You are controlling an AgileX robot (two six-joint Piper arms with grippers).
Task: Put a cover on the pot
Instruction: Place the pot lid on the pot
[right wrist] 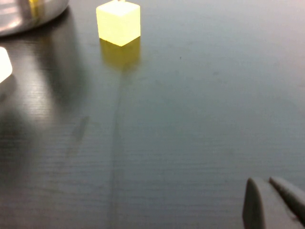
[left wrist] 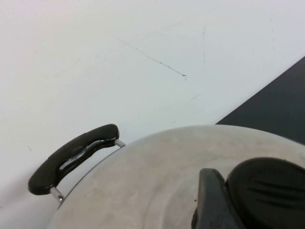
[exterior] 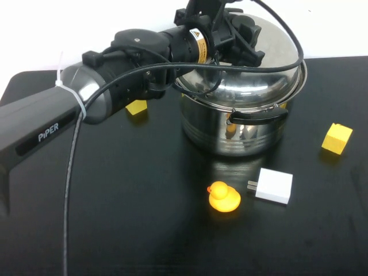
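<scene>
Left claw (exterior: 244, 35) grips lid (exterior: 282, 46) on pot (exterior: 230, 123); right claw (right wrist: 271, 200) shut, only wrist-seen.

Left tool (left wrist: 224, 200) sits on domed lid (left wrist: 152, 186) w/ black knob (left wrist: 269, 191); pot's black handle (left wrist: 71, 157) beyond rim.

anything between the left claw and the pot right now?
Only the lid. The left claw is over the lid, which sits on the pot. The duck, white adapter and yellow cubes lie away on the table. The right claw hangs near the bare table.
</scene>
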